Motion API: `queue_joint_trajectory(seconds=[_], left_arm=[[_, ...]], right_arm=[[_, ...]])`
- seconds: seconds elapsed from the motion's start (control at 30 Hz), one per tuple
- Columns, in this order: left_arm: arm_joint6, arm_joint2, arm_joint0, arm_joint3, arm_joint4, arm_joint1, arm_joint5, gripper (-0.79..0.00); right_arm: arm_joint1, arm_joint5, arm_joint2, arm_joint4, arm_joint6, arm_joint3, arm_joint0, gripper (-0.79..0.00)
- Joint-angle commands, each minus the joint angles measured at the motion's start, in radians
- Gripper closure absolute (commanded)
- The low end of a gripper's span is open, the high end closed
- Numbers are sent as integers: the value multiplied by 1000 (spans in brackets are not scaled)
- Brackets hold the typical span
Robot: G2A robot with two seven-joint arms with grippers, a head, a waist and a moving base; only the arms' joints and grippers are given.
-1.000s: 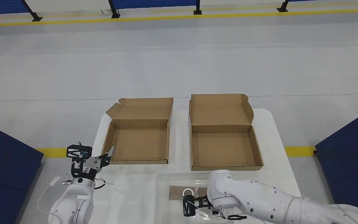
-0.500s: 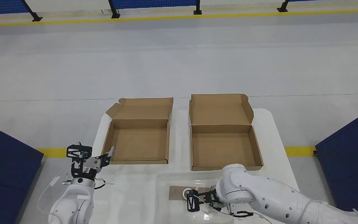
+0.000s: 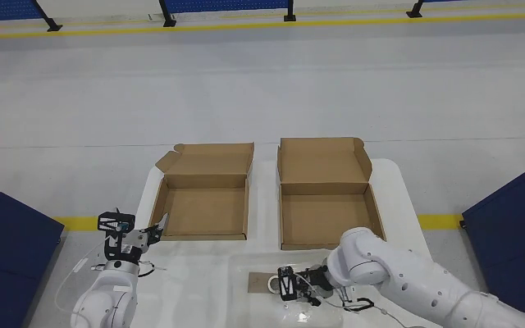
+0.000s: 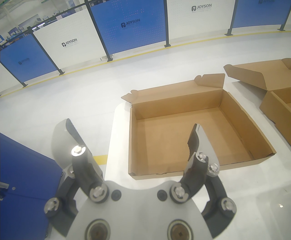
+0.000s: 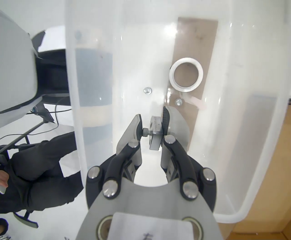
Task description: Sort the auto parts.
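While in bin (image 5: 250,159), tool (image 5: 151,116) around part (image 5: 155,135).

Findings on print, from the wrist cameras. Four partition panels beyond the table each carry a logo and a one-word mark:
- dark on the near white panel (image 4: 70,43) and the far white panel (image 4: 201,9), with a smaller line beneath
- dark on the middle blue panel (image 4: 130,22) and the end blue panel (image 4: 23,61)

Label (image 5: 152,227) behind the right gripper (image 5: 151,123): one dark character, cut off, unreadable. Disc (image 5: 155,134) between its fingers: faint marks, too small to read.
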Motion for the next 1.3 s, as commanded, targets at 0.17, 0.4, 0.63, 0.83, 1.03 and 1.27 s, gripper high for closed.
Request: queue_joint_trajectory(seconds=[0.17,0.4,0.63,0.83,1.03,1.27], left_arm=[[0,0,0,0,0,0,0,-785],[0,0,0,0,0,0,0,-785],[0,0,0,0,0,0,0,-785],[0,0,0,0,0,0,0,-785],[0,0,0,0,0,0,0,-785],[0,0,0,0,0,0,0,-785]], right_arm=[[87,-249,177,98,-230,56,-110,0],[131,-251,231,164,-363,24,-179,0],[131,-251,231,164,-363,24,-179,0],[126,-251,218,212,-412,21,-195,0],[133,-251,189,397,-488,44,-180,0],[146,-251,159,633,-487,46,-162,0]])
